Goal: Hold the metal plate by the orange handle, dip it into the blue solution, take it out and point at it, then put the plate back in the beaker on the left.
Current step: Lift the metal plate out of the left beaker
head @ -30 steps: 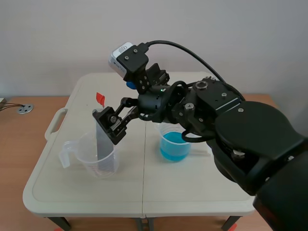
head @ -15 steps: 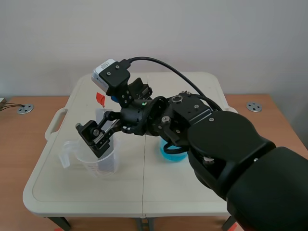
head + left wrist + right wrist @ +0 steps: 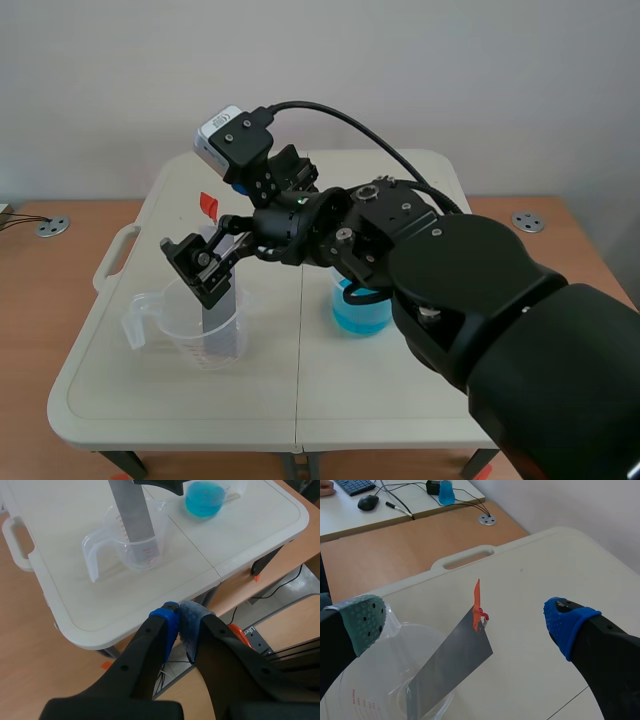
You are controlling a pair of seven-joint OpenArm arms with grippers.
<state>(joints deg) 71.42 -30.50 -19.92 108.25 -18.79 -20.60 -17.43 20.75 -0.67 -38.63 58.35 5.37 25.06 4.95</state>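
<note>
The right gripper (image 3: 198,270) was carried left from the upper part of the metal plate (image 3: 222,318) to a spot over the left side of the clear beaker (image 3: 170,325) and lowered on the way. It was then brought back slightly up and right. The right arm (image 3: 450,290) was swung left with it, so that more of the beaker of blue solution (image 3: 362,312) was covered.

- The beaker of blue solution (image 3: 362,312) is partly hidden behind the right arm (image 3: 450,290) in the scene view.
- The metal plate (image 3: 132,510) is cut off at its upper end in the left wrist view.
- The clear beaker (image 3: 380,670) is cut off by the right wrist view's edge.
- Its red markings are too small to be read.
</note>
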